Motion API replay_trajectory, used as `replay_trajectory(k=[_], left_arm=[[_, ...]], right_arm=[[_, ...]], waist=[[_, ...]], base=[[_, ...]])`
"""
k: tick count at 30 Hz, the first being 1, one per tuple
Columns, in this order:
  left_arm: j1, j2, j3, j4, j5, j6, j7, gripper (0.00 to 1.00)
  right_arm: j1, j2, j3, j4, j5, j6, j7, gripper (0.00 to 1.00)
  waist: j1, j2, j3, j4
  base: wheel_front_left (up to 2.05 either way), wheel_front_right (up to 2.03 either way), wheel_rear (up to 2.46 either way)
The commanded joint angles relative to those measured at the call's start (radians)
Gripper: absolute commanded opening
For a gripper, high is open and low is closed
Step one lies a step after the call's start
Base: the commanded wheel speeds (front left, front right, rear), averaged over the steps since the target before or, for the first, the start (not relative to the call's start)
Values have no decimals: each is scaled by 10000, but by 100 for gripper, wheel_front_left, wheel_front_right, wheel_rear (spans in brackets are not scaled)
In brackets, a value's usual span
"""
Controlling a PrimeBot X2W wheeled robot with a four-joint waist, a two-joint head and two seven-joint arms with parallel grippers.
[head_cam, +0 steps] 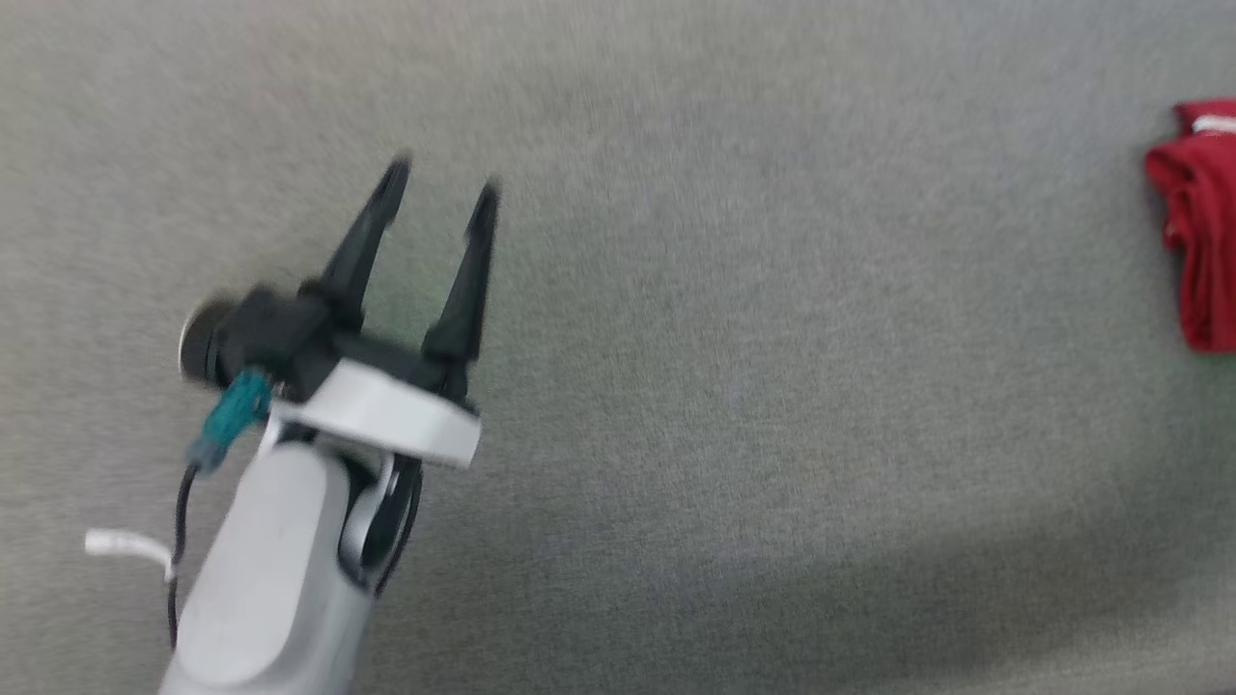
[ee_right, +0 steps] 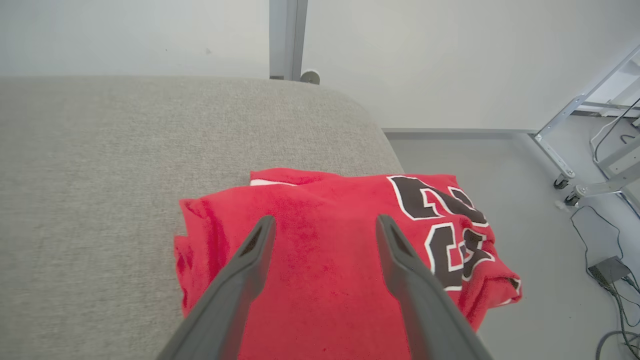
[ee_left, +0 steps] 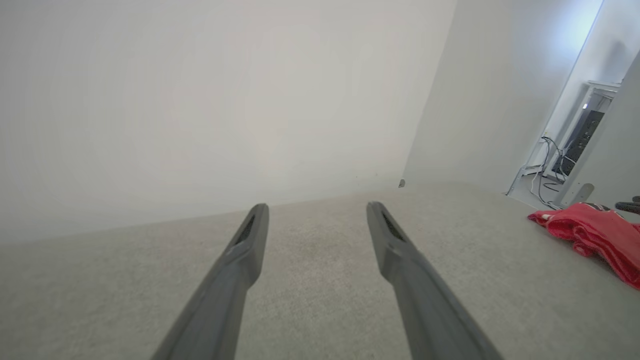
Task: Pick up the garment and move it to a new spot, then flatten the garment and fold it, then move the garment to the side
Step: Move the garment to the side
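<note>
The garment [ee_right: 325, 260], a bright red shirt with black-and-white lettering, lies folded at the right edge of the grey fabric table [ee_right: 125, 165]. It also shows at the far right of the head view, the garment [head_cam: 1202, 222], and at the right of the left wrist view, the garment [ee_left: 595, 232]. My right gripper [ee_right: 322, 225] hovers open just above the red cloth, nothing between its fingers. Far to the left over bare fabric, my left gripper [head_cam: 439, 193] stands open and empty; its own view shows the left gripper [ee_left: 315, 212] with fingers spread.
The table's rounded far corner [ee_right: 360, 110] drops to a grey floor [ee_right: 525, 225]. A wheeled metal frame [ee_right: 575, 150] and cables [ee_right: 610, 270] stand on the floor to the right. White walls [ee_left: 200, 100] border the table.
</note>
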Motion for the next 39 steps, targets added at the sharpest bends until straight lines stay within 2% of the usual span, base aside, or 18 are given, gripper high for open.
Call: replay_trajectory(k=[1, 3, 8, 11, 15, 23, 29, 34, 39], left_arm=[[386, -48, 140, 30, -78, 23, -50, 100], [1390, -130, 551, 156, -292, 23, -50, 100], [2808, -271, 1108, 277, -479, 23, -50, 100], [3517, -354, 1441, 341, -499, 23, -50, 100], [4269, -416, 1813, 411, -606, 23, -50, 100], [4951, -324, 2142, 261, -762, 23, -50, 100], [5255, -245, 2223, 100, -778, 23, -50, 100], [5583, -164, 2262, -202, -663, 23, -50, 100], [6055, -152, 2245, -634, -423, 23, -50, 100]], right_arm=[[242, 47, 67, -145, 109, -5, -118, 100], [840, 311, 226, -532, 185, -5, -378, 100], [1932, 729, 407, -1328, -87, -5, -569, 100], [2614, 1026, 143, -1936, -397, -5, -565, 100], [3537, 1513, -665, -2795, -1013, -5, -567, 100], [5637, 2739, -3114, -4792, -2752, -5, -569, 100], [6863, 3431, -4247, -6019, -3468, -3, -569, 100], [7793, 3802, -4898, -6926, -3950, -3, -568, 100], [8432, 3930, -5132, -7549, -4172, -3, -555, 100]], waist=[[0, 0, -973, 346], [0, 0, -1717, 506], [0, 0, -2769, 810], [0, 0, -3270, 1002], [0, 0, -3784, 1226], [0, 0, -4199, 1722], [0, 0, -4407, 1856], [0, 0, -4527, 1801], [0, 0, -4576, 1717]], base=[[0, 0, 0], [0, 0, 0], [0, 0, 0], [0, 0, 0], [0, 0, 0], [0, 0, 0], [0, 0, 0], [0, 0, 0], [0, 0, 0]])
